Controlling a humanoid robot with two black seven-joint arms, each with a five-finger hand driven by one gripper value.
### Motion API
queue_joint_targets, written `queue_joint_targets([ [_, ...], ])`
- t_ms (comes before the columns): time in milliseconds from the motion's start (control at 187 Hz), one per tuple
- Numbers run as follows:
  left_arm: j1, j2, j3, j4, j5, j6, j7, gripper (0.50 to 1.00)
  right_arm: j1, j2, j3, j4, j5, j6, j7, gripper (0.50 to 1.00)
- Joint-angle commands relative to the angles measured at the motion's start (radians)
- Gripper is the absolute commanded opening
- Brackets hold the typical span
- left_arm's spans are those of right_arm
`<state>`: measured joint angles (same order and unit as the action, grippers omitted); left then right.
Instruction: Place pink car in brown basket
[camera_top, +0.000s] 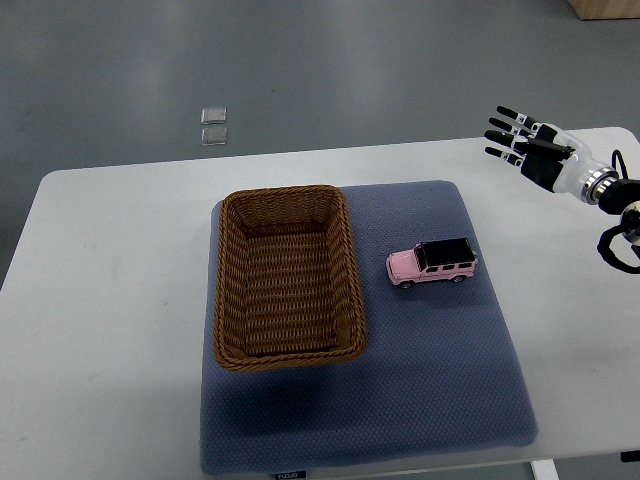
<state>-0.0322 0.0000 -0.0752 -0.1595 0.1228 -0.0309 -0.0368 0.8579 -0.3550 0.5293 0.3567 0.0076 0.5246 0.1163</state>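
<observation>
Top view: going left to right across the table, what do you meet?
Brown basket → pink car → right hand, fingers spread and holding nothing. Basket and car both sit on the blue mat.

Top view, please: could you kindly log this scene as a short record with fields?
table: white table, a blue mat on it
basket: brown basket on the mat's left part, empty
car: pink car with black roof, upright on the mat, right of the basket, apart from it
right hand: right hand above the table's far right corner, fingers spread, holding nothing, clear of the car
left arm: not in view
floor: two small clear squares beyond the table
task status: car not yet in basket
</observation>
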Motion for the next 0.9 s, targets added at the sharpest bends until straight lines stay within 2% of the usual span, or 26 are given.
queue_joint_targets([
  [0,0.000,0.000,0.000,0.000,0.000,0.000,0.000,1.000,0.003,0.002,0.000,0.001,0.000,-0.008,0.002,0.942],
  [220,0.000,0.000,0.000,0.000,0.000,0.000,0.000,1.000,0.004,0.001,-0.006,0.004,-0.006,0.000,0.005,0.940],
  [380,0.000,0.000,0.000,-0.002,0.000,0.000,0.000,1.000,0.004,-0.016,-0.023,0.013,-0.057,0.086,0.016,0.940],
  [509,0.001,0.000,0.000,-0.003,0.000,0.000,0.000,1.000,0.009,-0.030,-0.022,0.019,-0.173,0.086,0.036,0.936],
  [895,0.000,0.000,0.000,-0.002,0.000,0.000,0.000,1.000,0.089,-0.147,-0.020,0.209,-0.617,0.072,0.040,0.930],
])
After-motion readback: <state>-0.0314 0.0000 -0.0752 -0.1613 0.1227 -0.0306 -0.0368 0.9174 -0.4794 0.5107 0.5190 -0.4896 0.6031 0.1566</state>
